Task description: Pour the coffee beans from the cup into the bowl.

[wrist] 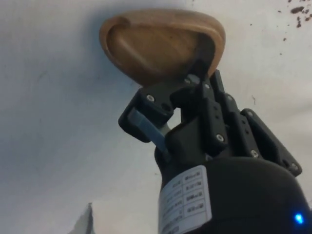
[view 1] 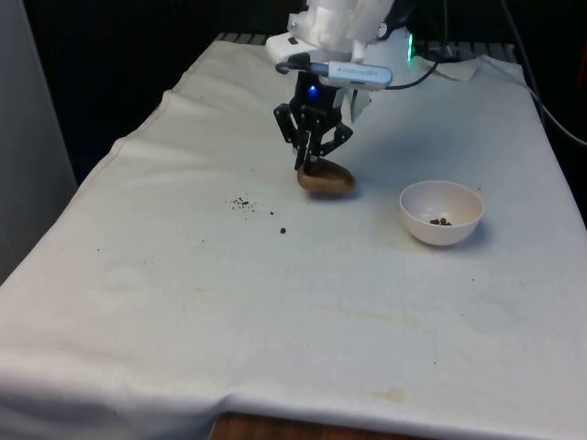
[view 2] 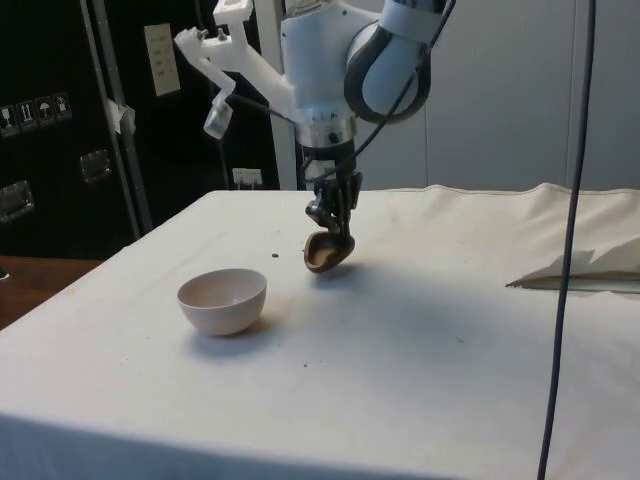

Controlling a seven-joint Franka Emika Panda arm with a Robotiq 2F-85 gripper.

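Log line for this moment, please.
gripper: shut on wooden cup | cup: empty | bowl: few beans | spilled beans: cloth

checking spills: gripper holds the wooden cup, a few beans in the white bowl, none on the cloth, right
Not quite. Beans are scattered on the cloth, in the front view. The gripper does hold the wooden cup, and the white bowl has a few.

Lab: cloth-covered table point(view 1: 275, 312), dark cabinets point(view 2: 60, 120), hanging cable point(view 2: 570, 230).
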